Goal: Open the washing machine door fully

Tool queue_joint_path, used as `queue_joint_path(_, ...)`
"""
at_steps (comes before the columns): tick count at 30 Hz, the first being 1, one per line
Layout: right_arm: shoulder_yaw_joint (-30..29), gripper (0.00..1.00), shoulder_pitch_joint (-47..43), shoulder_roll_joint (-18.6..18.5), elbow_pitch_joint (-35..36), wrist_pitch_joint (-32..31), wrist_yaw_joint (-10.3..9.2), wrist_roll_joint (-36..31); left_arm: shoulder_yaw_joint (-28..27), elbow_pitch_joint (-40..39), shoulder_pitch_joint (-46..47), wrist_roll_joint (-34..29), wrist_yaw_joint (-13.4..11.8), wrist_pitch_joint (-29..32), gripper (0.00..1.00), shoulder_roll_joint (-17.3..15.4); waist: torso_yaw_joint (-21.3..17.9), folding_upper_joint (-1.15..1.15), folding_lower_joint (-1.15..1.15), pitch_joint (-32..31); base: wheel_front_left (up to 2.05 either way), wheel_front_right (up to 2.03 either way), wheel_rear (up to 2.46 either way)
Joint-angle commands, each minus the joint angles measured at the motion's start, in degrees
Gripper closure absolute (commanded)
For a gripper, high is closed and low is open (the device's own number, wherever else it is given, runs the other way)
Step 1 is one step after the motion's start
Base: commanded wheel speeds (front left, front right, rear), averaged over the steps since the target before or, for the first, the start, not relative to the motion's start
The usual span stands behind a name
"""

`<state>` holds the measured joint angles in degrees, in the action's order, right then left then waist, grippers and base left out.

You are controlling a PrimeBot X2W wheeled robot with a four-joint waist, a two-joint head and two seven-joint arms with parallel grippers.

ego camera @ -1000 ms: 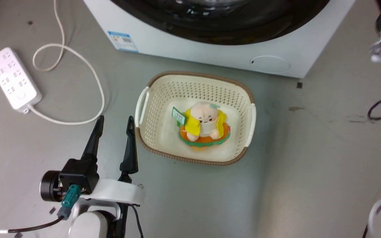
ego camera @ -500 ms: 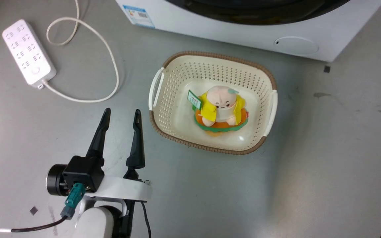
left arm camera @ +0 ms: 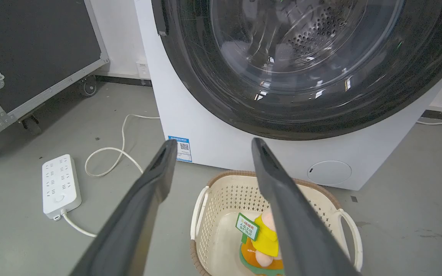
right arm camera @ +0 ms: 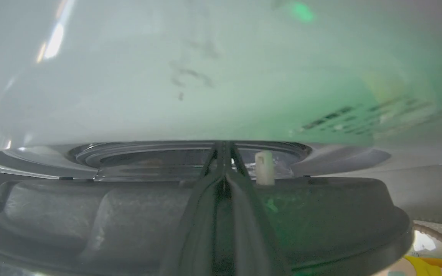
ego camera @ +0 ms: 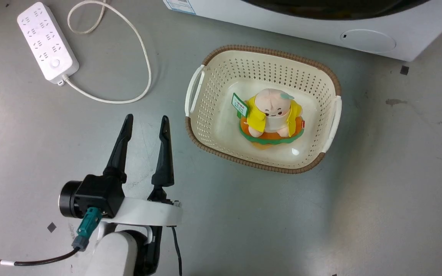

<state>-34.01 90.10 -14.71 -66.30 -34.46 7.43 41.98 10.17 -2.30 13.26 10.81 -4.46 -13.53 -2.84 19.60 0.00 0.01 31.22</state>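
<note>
Right, the cream basket [ego camera: 267, 50] stands on the grey floor [ego camera: 378, 191] just before the washing machine [ego camera: 282, 19]. One plush toy [ego camera: 274, 115] sits upright in it, a green tag at its side. Since a second ago the whole head view has slid: basket and power strip [ego camera: 47, 42] now lie higher and further right in the frame, so the camera has moved, not the things. Left gripper [ego camera: 146, 117] hovers over the floor beside the basket's left handle, fingers spread wide, clear of the basket. In the left wrist view the washing machine door [left arm camera: 301, 122] spans the machine's front above the basket, its top and right side cut off by the frame. From the head, just a dark sliver of it shows at the top edge. Right gripper [right arm camera: 224, 145] has its fingers pressed together, tips close over a dark moulded rim. That is probably the door's edge, though the blur is heavy.
</note>
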Motion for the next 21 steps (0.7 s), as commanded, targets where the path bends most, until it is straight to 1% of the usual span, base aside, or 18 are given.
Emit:
queue_joint_path(1,-0.12,1.0,1.1,0.8,-2.7,-1.9,0.06,0.58,0.12,-0.11,0.98,0.48,-0.29,-0.69,0.0,-0.04,-0.03,0.0,-0.01,-0.36,0.0,0.0,0.0)
queue_joint_path(6,-1.2,1.0,-0.24,-0.15,-5.89,-4.46,0.06,1.65,1.05,0.22,0.94,0.92,0.02,-1.29,0.0,-0.04,-0.13,0.0,-0.01,-2.45,0.0,0.0,0.0)
queue_joint_path(9,-1.65,1.0,-2.78,0.21,-6.66,-6.21,0.06,2.59,1.48,0.64,0.39,0.88,0.0,-1.47,0.0,-0.04,-0.51,0.0,-0.01,-4.92,0.0,0.0,0.0)
queue_joint_path(15,-1.38,1.0,-12.37,4.21,-3.74,-9.45,0.06,4.62,1.32,2.04,-2.02,-0.11,0.31,-1.47,0.0,-0.04,-2.05,0.0,-0.01,-11.29,0.0,0.0,0.0)
queue_joint_path(21,-1.03,1.0,-22.69,9.47,1.96,-13.26,0.06,7.75,0.33,3.22,-5.12,-1.35,0.74,-1.47,0.0,-0.04,-3.28,0.0,-0.01,-17.45,0.0,0.0,0.0)
